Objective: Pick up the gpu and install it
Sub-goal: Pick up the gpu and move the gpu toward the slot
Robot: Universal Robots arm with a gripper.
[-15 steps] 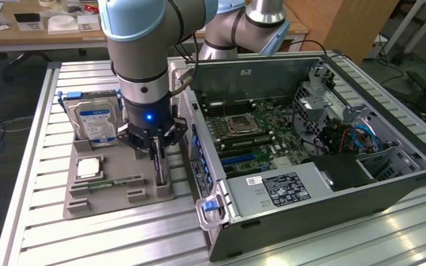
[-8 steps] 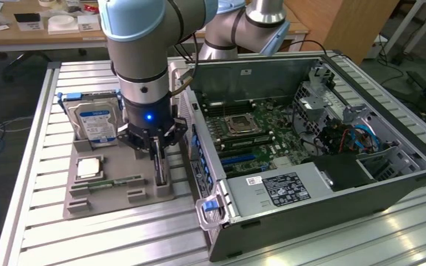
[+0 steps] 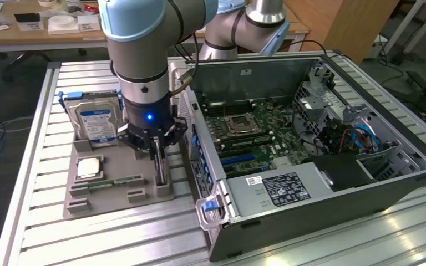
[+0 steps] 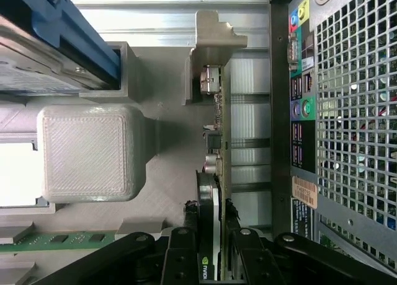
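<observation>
The biggest thing is the open computer case [image 3: 287, 221]. Just beside its back wall sits the grey holder [image 3: 142, 166]. The gpu [image 3: 161, 176] stands on its thin edge in a slot of that holder, on the side nearest the case. Its long side runs along the case's back wall, and its flat faces point to the case and away from it. The gripper [image 3: 158, 155] reaches down onto it with fingers [image 4: 186, 254] half closed, one on each flat face, and it looks to us like they pinch the card. The card should be light, stiff and easy to break, so we would hold it by the black cooler block, not the bare green board.
</observation>
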